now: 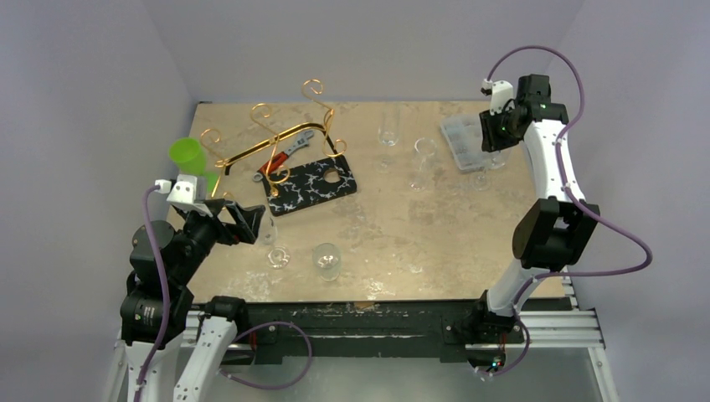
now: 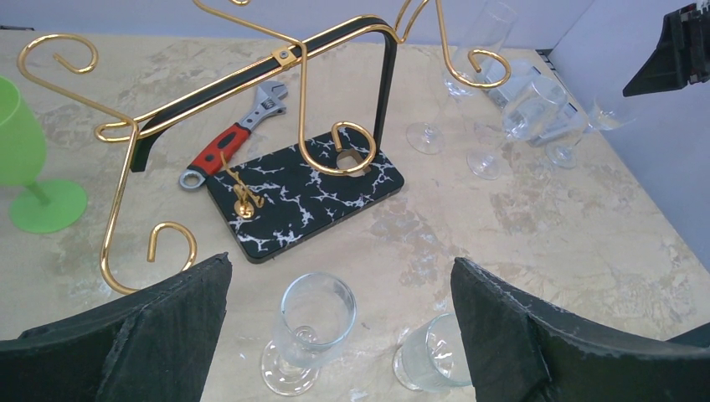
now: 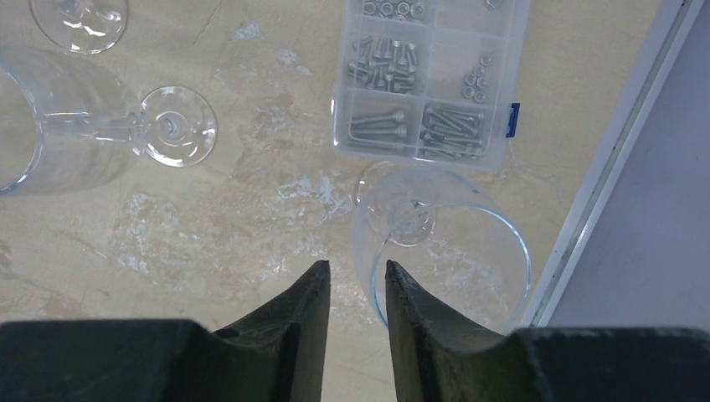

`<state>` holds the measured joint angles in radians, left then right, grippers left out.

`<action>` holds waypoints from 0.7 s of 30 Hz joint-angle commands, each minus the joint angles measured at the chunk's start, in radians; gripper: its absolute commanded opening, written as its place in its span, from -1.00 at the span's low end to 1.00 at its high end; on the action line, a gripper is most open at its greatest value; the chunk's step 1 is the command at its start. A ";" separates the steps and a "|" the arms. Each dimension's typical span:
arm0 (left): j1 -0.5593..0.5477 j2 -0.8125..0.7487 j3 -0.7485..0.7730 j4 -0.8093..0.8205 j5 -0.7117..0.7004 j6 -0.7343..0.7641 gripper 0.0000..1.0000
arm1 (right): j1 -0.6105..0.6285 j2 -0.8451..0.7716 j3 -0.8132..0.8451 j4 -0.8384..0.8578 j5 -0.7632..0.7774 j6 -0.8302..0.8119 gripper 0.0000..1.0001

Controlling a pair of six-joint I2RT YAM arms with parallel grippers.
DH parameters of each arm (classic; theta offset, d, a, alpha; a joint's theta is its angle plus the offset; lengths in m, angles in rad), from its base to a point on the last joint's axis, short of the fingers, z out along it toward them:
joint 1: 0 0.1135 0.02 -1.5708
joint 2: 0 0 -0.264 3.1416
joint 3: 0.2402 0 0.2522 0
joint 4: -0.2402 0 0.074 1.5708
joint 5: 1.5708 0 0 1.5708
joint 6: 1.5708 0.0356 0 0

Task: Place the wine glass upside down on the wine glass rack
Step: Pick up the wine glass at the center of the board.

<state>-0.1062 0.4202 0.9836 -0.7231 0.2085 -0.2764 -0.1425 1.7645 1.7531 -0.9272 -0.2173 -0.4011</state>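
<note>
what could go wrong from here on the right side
The right claw, jaws close together, sits at the rim of the wine glass: a pinch there may slip or tip it. It stands close to the table edge and the screw box, so a knock could send it off.

Both the left arm (image 1: 180,251) and right arm (image 1: 548,159) are chunky black joints with white links between, loopy purple cable (image 1: 536,48) hanging off them, a tiny green light (image 1: 502,127) on one wrist, and matte black wedge fingers (image 3: 293,335).
</note>
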 commanded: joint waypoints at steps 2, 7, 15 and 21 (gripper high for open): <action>-0.006 -0.001 0.018 0.024 0.017 0.010 1.00 | -0.003 0.004 0.018 0.017 0.000 0.020 -0.49; -0.006 -0.007 0.020 0.017 0.018 0.009 1.00 | -0.002 0.008 0.007 0.021 0.000 0.023 -0.57; -0.006 -0.010 0.018 0.013 0.026 0.002 1.00 | -0.005 0.010 -0.007 0.018 0.001 0.020 -0.86; -0.006 -0.012 0.014 0.016 0.060 -0.021 1.00 | -0.011 -0.032 -0.048 0.022 -0.019 0.015 -1.00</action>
<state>-0.1062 0.4145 0.9836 -0.7269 0.2295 -0.2779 -0.1444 1.7660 1.7424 -0.9154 -0.2298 -0.3824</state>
